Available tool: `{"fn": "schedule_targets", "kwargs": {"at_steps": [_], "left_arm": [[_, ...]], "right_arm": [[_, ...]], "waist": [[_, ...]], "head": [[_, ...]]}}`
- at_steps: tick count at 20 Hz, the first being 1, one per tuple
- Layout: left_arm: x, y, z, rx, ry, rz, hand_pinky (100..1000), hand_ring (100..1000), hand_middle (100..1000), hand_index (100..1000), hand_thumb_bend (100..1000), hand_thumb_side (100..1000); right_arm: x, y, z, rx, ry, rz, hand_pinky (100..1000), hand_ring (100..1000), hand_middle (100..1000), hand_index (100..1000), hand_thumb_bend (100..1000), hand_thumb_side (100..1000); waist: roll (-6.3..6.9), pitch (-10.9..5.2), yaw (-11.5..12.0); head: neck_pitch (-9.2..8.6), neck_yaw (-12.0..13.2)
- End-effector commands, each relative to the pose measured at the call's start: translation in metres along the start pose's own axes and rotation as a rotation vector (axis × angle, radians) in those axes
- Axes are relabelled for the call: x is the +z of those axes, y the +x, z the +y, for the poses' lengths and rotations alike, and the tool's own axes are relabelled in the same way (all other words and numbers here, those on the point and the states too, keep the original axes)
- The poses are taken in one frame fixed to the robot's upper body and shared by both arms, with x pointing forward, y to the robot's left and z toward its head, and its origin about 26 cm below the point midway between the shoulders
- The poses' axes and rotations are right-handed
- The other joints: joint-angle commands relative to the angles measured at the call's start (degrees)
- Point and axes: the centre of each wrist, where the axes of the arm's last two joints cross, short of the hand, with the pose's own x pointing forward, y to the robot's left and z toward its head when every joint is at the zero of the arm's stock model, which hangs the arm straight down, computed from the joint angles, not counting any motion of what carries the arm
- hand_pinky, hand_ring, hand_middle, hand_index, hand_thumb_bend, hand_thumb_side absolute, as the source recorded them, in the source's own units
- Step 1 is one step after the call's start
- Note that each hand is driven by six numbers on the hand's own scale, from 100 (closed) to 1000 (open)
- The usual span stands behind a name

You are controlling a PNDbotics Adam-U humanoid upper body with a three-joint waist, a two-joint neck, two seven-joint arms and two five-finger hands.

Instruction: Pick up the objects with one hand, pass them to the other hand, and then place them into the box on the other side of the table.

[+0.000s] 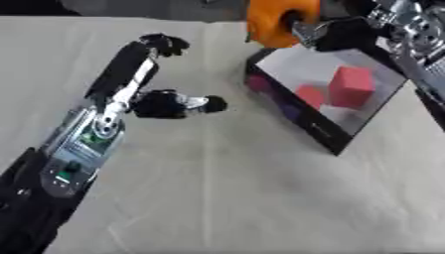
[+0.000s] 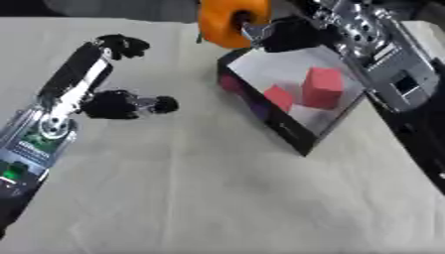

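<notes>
Your right hand [image 2: 282,33] enters from the upper right, its fingers curled round an orange object [image 2: 228,21], which it holds above the far corner of the box [image 2: 291,133]; the object is off the desk [image 2: 217,198] and not yet inside the box. The right eye view shows more of your right forearm, with its silver joints and a small panel running down the right edge, whereas the left eye view cuts most of this off. The left eye view, in turn, shows more of your left forearm and its green-lit panel at the lower left. Your left hand [image 1: 143,74] lies over the pale desk at the left, well apart from the box, released and holding nothing, fingers extended toward the far side and thumb jutting right. The box is dark-walled with a pale floor and sits askew; it contains a taller red block [image 1: 352,87] and, just beside it, a smaller red block [image 1: 310,95].
</notes>
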Motion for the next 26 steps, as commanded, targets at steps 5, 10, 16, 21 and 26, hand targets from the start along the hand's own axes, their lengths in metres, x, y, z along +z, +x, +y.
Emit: {"fn": "schedule_targets", "kwargs": {"at_steps": [5, 10, 16, 21, 26], "left_arm": [[0.002, -0.003, 0.012, -0.015, 0.032, -0.002, 829, 774, 702, 837, 1000, 795], [0.002, -0.002, 0.01, -0.014, 0.033, -0.005, 828, 774, 702, 837, 1000, 794], [0.002, -0.003, 0.01, -0.016, 0.031, -0.002, 828, 774, 702, 838, 1000, 794], [0.003, -0.004, 0.009, -0.014, 0.029, 0.001, 828, 774, 702, 838, 1000, 800], [0.004, -0.006, 0.009, -0.014, 0.031, 0.011, 827, 774, 702, 838, 1000, 800]], "right_arm": [[0.016, -0.034, -0.021, 0.054, -0.105, 0.15, 859, 752, 659, 665, 100, 252], [0.026, -0.064, -0.017, 0.101, -0.12, 0.254, 860, 765, 696, 702, 100, 230], [0.03, -0.077, -0.013, 0.14, -0.117, 0.279, 872, 815, 787, 784, 100, 219], [0.031, -0.078, -0.013, 0.172, -0.09, 0.265, 952, 994, 1000, 1000, 100, 260], [0.035, -0.08, -0.018, 0.194, -0.091, 0.257, 974, 1000, 1000, 1000, 100, 364]], "waist": [[0.85, -1.17, -0.1], [0.96, -1.17, 0.0], [1.04, -1.11, 0.1], [1.0, -1.14, 0.1], [1.04, -1.18, 0.0]], "head": [[-0.08, -0.3], [-0.14, -0.4], [-0.13, -0.5], [-0.12, -0.3], [-0.06, 0.1]]}}
